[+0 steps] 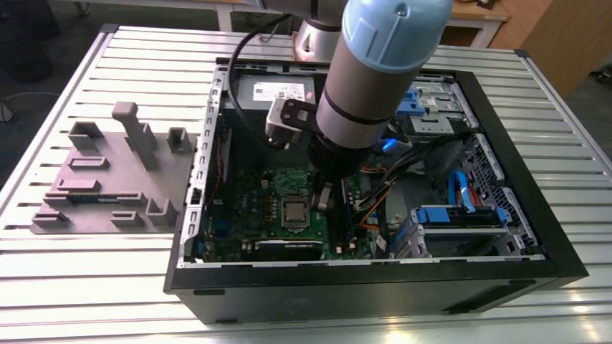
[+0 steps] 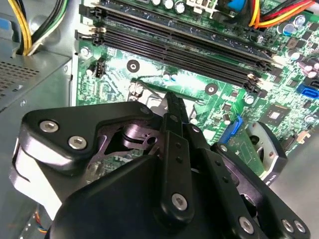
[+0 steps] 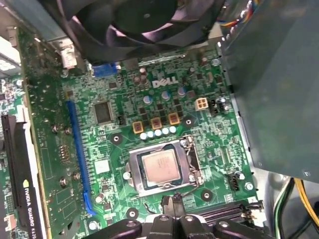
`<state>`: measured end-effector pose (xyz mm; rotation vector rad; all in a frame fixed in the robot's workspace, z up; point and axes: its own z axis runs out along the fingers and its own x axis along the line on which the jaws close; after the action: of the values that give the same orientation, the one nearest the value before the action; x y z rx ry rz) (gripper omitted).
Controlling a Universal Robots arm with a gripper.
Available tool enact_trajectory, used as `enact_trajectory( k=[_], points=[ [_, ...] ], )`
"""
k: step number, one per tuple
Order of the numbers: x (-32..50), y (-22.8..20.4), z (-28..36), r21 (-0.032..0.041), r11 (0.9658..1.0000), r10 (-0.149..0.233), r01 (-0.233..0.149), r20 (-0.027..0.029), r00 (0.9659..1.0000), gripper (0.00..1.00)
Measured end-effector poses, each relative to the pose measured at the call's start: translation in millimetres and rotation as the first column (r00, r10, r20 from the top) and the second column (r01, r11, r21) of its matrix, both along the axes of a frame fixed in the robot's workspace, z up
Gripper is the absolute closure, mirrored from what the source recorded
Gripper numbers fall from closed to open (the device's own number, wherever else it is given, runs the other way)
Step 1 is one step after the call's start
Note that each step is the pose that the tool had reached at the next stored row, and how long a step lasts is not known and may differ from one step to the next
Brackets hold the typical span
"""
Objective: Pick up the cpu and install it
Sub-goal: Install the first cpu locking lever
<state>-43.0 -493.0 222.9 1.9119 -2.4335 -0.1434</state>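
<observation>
Inside the open computer case (image 1: pixel 535 236) I count one cpu (image 3: pixel 160 166), lying flat in its socket frame (image 3: pixel 185 149) on the green motherboard (image 3: pixel 129 107), with my gripper (image 3: pixel 172 219) just off the socket at about six o'clock in the first wrist view. Its fingers (image 2: pixel 175 112) look pinched together with nothing between them. Four long memory slots (image 2: pixel 179 42) run across the second wrist view, and one grey parts tray (image 1: pixel 105 179) lies at nine o'clock of the case in the exterior view.
</observation>
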Motion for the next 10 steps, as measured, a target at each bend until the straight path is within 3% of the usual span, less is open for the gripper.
enact_trajectory(
  k=[5,10],
  points=[
    [-0.9,-6.8,-2.7,0.0000,1.0000,0.007,-0.007,0.0004,1.0000,0.90],
    [-0.9,-10.4,-10.0,0.0004,0.9998,0.019,-0.019,0.0005,0.9998,0.90]
  ],
)
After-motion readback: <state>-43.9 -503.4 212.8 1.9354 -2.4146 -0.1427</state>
